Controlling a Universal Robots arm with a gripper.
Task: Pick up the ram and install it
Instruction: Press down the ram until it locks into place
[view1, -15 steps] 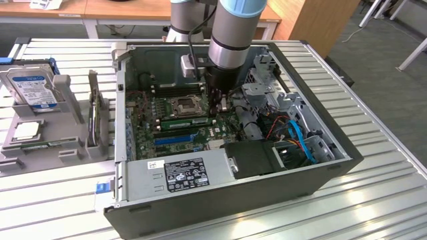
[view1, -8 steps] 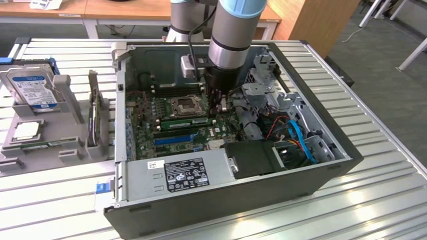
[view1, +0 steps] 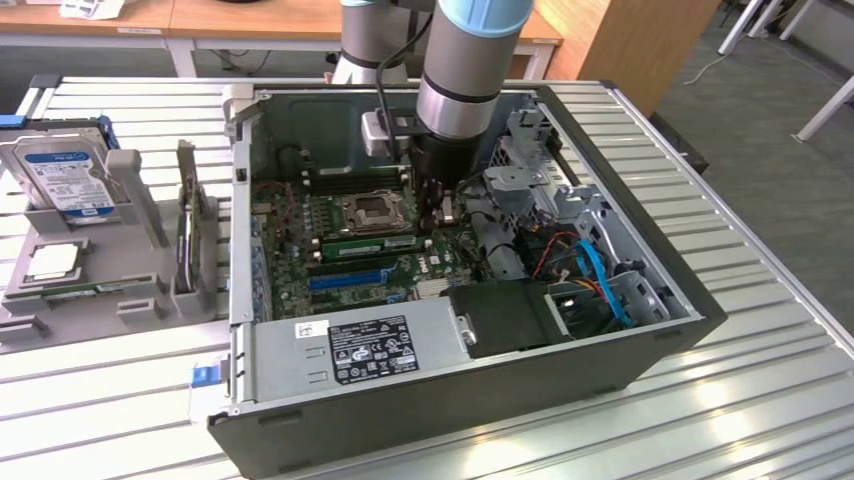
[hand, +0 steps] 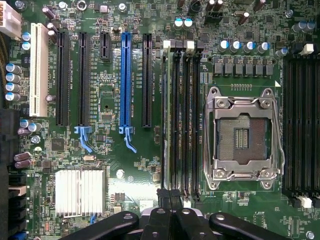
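- One ram (hand: 175, 125), a long thin green stick, stands on its edge in a black memory slot. It lies inside the open computer case (view1: 694, 310), which sits on the worktop (view1: 774, 400).
- In the exterior view the ram (view1: 374, 246) is at 6 o'clock from the square silver chip socket (view1: 367, 212), just beside it.
- A long blue slot (view1: 350, 278) lies at 6 o'clock from the ram. That one is not for the ram.
- Down into the case reaches the arm, and its end effector (view1: 441, 215) is at 3 o'clock from the socket, near one end of the ram.
- In the wrist view the end effector (hand: 170, 196) has its two black fingers pressed together. Nothing is held between them.
- Its tips sit right over the end of the ram's slot. I cannot tell if they touch the stick.
- I think the ram is already in its slot, or very nearly. I cannot see if the clips at the ends have snapped shut.
- I would guess the ram is very light and stiff. It is thin, so it may crack if it is bent.
- The best place to hold it is by the two flat sides, near the middle of the long top edge. A push should go straight down on that top edge.
- A hard drive (view1: 60, 175) with a blue label stands in a grey holder at 9 o'clock from the case, well apart.
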